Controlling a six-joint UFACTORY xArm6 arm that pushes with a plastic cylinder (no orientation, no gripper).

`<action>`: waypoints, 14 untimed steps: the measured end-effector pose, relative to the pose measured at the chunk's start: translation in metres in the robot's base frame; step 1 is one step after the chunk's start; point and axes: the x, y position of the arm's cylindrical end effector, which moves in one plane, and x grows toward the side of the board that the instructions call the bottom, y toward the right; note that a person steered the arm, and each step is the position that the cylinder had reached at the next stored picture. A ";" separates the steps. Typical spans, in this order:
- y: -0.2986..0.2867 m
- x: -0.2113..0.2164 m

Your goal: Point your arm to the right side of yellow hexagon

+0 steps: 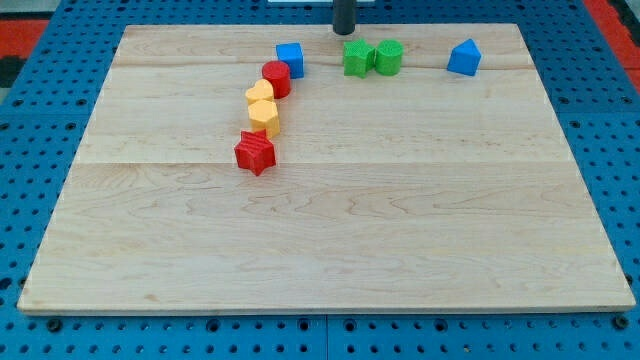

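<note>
The yellow hexagon [265,117] sits left of the board's middle, in a curved row of blocks. A yellow heart [259,94] touches it from above and a red star [255,152] lies just below it. A red cylinder [277,78] and a blue cube [290,59] continue the row toward the view's top. My tip [344,31] is at the top edge of the board, just above a green star [357,58], well up and to the right of the yellow hexagon.
A green cylinder [389,57] touches the green star on its right. A blue triangular block [464,57] sits at the top right. The wooden board [330,250] lies on a blue perforated table [30,120].
</note>
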 end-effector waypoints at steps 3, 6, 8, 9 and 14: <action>-0.180 0.055; -0.239 0.193; -0.237 0.372; -0.171 0.425; -0.041 0.225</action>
